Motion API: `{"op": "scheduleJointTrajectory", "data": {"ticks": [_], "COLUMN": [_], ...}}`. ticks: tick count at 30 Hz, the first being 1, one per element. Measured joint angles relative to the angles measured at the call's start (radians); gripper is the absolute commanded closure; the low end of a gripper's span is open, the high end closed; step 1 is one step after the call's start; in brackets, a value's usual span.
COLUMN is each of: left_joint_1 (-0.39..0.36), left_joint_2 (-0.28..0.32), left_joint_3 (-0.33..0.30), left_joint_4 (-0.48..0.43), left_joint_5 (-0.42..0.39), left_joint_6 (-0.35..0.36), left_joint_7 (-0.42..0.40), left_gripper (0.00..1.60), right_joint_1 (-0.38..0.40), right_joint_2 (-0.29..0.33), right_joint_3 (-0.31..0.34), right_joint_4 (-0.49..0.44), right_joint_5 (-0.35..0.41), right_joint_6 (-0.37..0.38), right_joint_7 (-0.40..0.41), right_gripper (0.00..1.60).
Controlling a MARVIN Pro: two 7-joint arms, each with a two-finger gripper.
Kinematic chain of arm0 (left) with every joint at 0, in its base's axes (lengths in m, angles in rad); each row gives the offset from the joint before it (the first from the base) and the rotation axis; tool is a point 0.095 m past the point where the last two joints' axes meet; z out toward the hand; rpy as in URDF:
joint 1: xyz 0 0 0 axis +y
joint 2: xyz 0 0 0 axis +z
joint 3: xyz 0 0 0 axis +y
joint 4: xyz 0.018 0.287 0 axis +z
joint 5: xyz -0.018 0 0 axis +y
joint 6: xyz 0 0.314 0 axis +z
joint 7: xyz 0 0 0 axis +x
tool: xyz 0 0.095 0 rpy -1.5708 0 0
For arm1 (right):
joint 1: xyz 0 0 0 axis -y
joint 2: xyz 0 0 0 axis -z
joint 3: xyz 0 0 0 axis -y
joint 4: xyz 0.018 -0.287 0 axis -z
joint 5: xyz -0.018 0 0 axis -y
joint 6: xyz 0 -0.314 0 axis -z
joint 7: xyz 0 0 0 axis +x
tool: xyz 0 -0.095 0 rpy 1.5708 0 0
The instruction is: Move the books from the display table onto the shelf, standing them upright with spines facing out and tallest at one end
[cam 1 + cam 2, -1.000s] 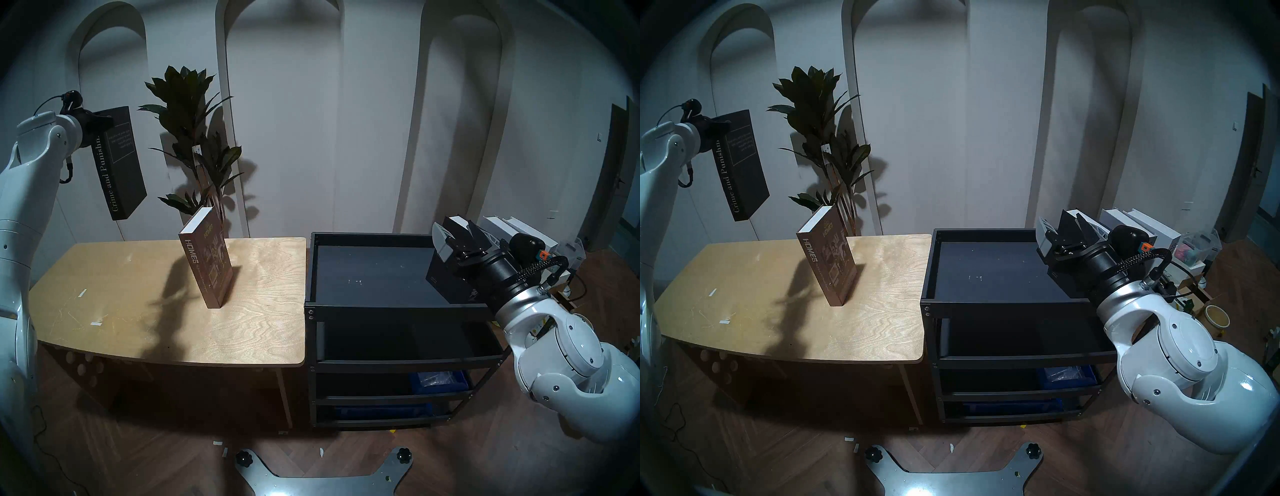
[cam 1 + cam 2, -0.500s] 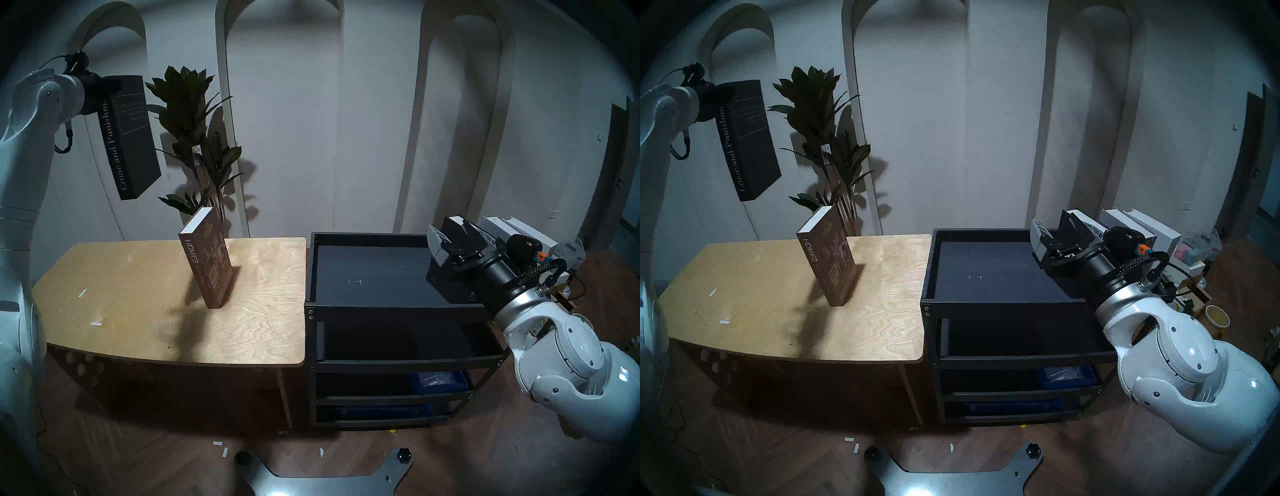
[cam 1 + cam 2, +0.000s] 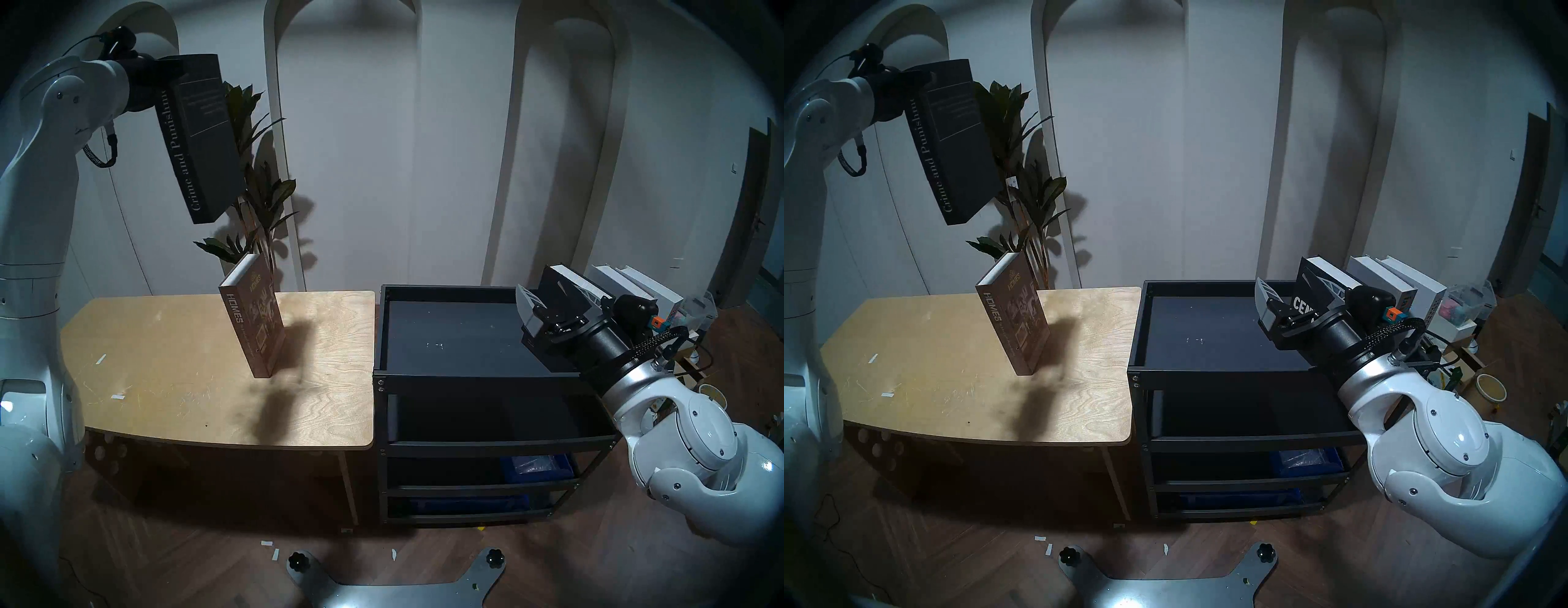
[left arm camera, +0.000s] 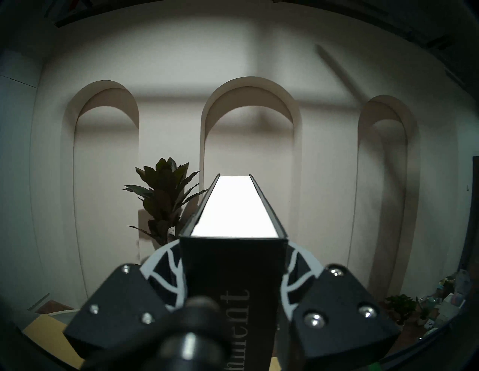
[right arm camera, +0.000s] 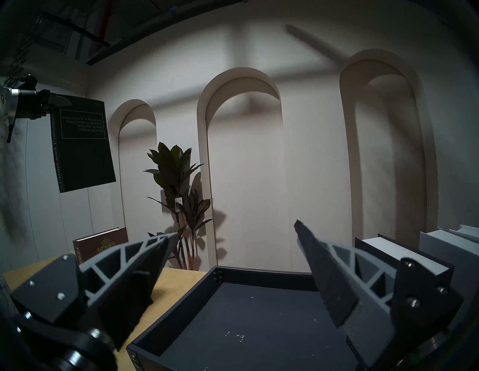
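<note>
high above the display table, left gripper clamped on black crime and punishment book, brown homes book upright below, right gripper spread wide, empty, over the shelf

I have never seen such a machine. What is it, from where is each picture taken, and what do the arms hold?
It is a robot with two white arms, each ending in a two-finger gripper. Two pictures come from cameras on its head and look down on the scene; they are nearly the same. The other two come from a camera on each wrist, so each shows its own fingers at the bottom.

The left gripper is shut on a black book, "Crime and Punishment", held high in the air. The right gripper is open and empty, over the black shelf.

On the table one brown book, "HOMES", stands upright. At the shelf's right end stands a thick black book, with pale books beside it.
</note>
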Motion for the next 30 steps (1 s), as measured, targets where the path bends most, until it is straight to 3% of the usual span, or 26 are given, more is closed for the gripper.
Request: {"op": "scheduleJointTrajectory", "data": {"ticks": [17, 30], "left_joint_1": [0.093, 0.125], "left_joint_2": [-0.127, -0.188], "left_joint_3": [0.08, 0.112], "left_joint_4": [-0.175, -0.23], "left_joint_5": [-0.193, -0.278], "left_joint_6": [-0.001, -0.001], "left_joint_7": [0.25, 0.423], "left_gripper": [1.6, 1.6], "right_joint_1": [-0.018, 0.028], "right_joint_2": [-0.002, -0.043], "right_joint_3": [-0.077, -0.096], "right_joint_4": [0.0, 0.0], "right_joint_5": [-0.066, -0.166], "right_joint_6": [0.0, 0.009], "right_joint_7": [-0.023, -0.2], "right_gripper": [0.0, 0.0]}}
